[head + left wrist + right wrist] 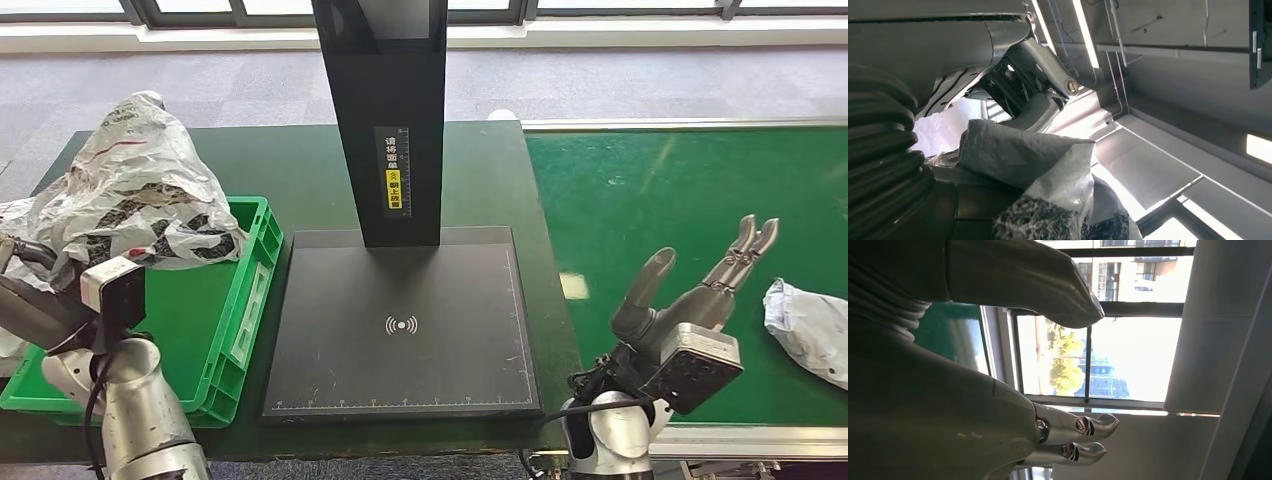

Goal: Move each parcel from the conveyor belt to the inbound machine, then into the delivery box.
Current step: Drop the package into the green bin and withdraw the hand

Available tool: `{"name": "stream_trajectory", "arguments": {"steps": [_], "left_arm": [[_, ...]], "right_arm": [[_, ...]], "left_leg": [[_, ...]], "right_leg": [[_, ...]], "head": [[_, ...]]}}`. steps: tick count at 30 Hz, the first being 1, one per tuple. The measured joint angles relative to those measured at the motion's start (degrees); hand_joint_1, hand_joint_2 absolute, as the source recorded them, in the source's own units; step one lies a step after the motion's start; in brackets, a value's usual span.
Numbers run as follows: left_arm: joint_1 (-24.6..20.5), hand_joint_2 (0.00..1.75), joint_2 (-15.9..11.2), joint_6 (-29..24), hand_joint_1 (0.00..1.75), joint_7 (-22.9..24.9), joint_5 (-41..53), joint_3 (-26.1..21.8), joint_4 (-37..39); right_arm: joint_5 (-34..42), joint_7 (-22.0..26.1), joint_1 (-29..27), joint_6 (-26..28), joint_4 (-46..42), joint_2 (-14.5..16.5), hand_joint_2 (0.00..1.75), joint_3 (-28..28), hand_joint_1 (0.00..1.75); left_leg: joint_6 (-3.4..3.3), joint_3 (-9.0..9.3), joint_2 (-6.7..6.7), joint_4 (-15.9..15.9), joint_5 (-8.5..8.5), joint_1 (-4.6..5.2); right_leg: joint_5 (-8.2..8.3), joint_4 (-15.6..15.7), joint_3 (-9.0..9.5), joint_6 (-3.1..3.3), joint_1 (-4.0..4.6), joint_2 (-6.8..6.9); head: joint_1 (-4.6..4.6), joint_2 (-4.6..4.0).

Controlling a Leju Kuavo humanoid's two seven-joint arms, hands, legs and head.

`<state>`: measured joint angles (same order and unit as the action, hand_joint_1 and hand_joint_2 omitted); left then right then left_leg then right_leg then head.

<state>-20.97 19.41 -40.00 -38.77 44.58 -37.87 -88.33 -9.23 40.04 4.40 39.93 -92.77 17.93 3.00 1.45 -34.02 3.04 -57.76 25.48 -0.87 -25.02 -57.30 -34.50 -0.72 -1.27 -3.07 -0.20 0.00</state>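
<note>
Table: dark green table [300, 170] carried the inbound machine and the delivery box, the conveyor butting against its right side.
Inbound machine: flat black scan plate [400, 330] with a white wireless mark at centre and ruler ticks on its edges; black upright post [385, 110] rose from its back edge, bearing a yellow label.
Delivery box: green plastic crate [245, 300] sat just left of the plate, near edge just short of the table front.
Conveyor: green conveyor belt [650, 190] ran on the right, metal rail along its near side.
Held parcel: crumpled white-and-black plastic parcel [130, 195] was held up over the crate's back left corner, hanging partly past the crate's left rim.
Left hand: left hand [25, 300] was at the far left, mostly hidden by the bag; in the left wrist view its fingers [1038, 82] were clamped on the bag's plastic [1023, 155].
Right hand: right hand [690, 290] hovered over the belt's near edge, thumb and fingers spread apart, holding nothing; the right wrist view showed the thumb [1048, 285] well apart from the fingertips [1098, 425].
Next parcel: second grey-white parcel [812, 328] lay on the belt at the right picture edge, near the right hand, not touching it.
Room: grey carpet floor [200, 90] beyond the table, a window line at the far wall; the right wrist view showed windows [1108, 355] with trees outside.
</note>
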Motion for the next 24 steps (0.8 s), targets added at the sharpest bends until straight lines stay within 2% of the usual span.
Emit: {"name": "stream_trajectory", "arguments": {"steps": [6,7,10,11,18,24], "left_arm": [[0.00,1.75,0.01,0.00,1.75,0.00,-0.03,-0.68,-1.19],[0.00,1.75,0.01,0.00,1.51,0.00,-0.03,-0.77,-1.29],[-0.02,1.75,0.02,0.00,0.20,0.00,0.78,-1.02,-1.37],[-0.05,1.75,0.02,0.00,0.00,-0.01,1.55,-1.12,-1.26],[-1.21,1.75,0.07,0.04,0.00,0.38,7.19,-2.33,0.86],[-0.23,1.75,0.25,0.04,0.00,4.63,9.84,-1.46,1.03]], "right_arm": [[0.05,0.00,0.67,0.00,0.85,0.09,0.00,-0.01,0.00],[0.07,0.00,0.69,0.00,0.95,0.10,0.00,-0.01,0.00],[0.15,0.00,0.71,0.00,1.15,0.10,0.00,-0.02,0.00],[0.14,0.00,0.70,0.00,1.17,0.10,0.00,-0.03,0.00],[0.56,0.00,0.60,0.00,1.19,0.10,0.00,-0.05,0.00],[0.61,0.00,0.52,0.00,1.19,0.08,0.00,-0.11,0.00]], "left_leg": [[0.00,0.01,0.00,0.00,0.00,0.00],[0.00,0.01,0.00,0.00,0.00,0.00],[0.01,0.01,0.00,0.00,0.00,0.00],[0.01,0.01,0.00,0.00,0.00,0.00],[0.01,0.02,-0.04,0.00,0.00,0.01],[0.01,0.03,-0.06,0.00,0.00,0.01]], "right_leg": [[0.01,0.00,0.00,0.00,0.00,0.00],[0.01,0.00,0.00,0.00,0.00,0.00],[0.00,0.00,-0.01,0.00,0.00,0.00],[0.00,0.00,-0.01,0.00,0.00,0.00],[0.01,0.01,-0.02,0.00,-0.01,-0.06],[0.01,0.01,-0.04,0.00,0.00,-0.08]], "head": [[0.00,0.00],[0.00,0.00],[0.00,0.00],[0.00,0.00],[0.00,0.00],[0.00,0.00]]}}
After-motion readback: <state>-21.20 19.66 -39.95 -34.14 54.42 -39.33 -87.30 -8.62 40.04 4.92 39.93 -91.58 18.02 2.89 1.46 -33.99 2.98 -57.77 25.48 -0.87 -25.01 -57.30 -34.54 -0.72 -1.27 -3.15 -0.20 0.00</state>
